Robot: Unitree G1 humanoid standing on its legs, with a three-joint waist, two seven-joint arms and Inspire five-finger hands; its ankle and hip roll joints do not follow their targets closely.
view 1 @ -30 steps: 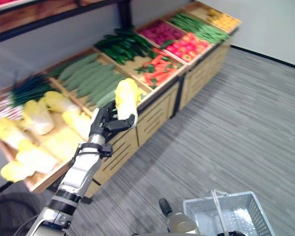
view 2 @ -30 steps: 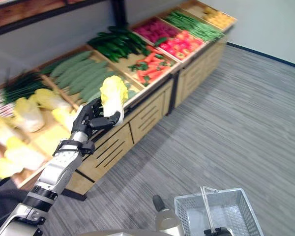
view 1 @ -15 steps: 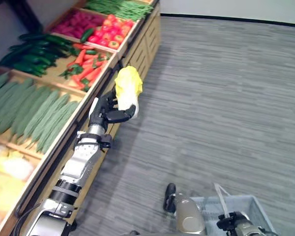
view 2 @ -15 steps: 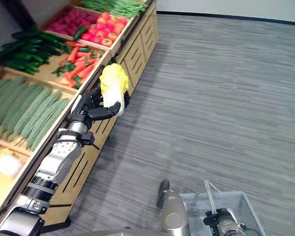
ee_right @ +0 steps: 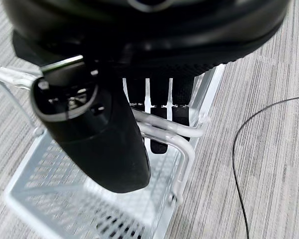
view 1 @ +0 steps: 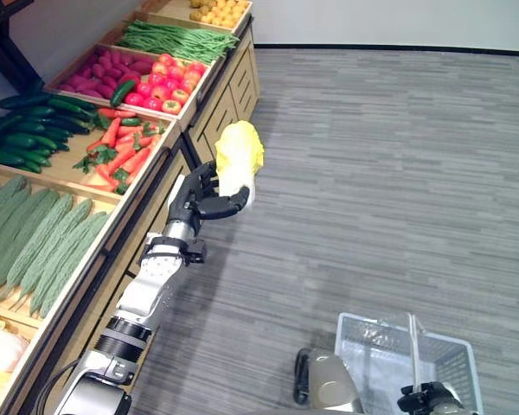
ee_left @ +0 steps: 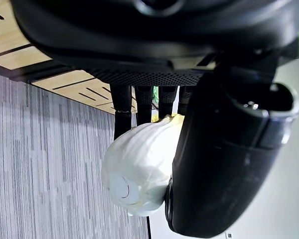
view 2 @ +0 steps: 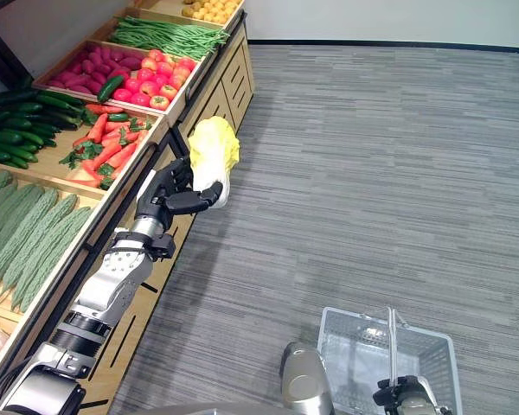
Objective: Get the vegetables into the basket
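The left hand [view 1: 197, 197] is gripping a pale yellow napa cabbage [view 1: 239, 160], fingers and thumb curling around its white base, with the leafy top pointing up. It is holding the cabbage in the air over the grey striped floor [view 1: 389, 173], just off the front edge of a wooden produce stand [view 1: 209, 104]. In the left wrist view the thumb [ee_left: 224, 159] is pressing against the cabbage's pale side while the fingers wrap behind it.

The right hand [ee_right: 154, 107] is holding the handle [ee_right: 164, 130] of a white wire basket [view 1: 374, 346], which is sitting low at the robot's right, well apart from the cabbage.

Beside the left arm, the stand's compartments are holding bumpy green gourds [view 1: 35, 242], dark cucumbers [view 1: 26, 130], carrots [view 1: 125, 156], tomatoes [view 1: 160, 86], reddish roots [view 1: 108, 69], green beans [view 1: 169, 39] and small yellow fruit [view 1: 216, 10] at the far end.
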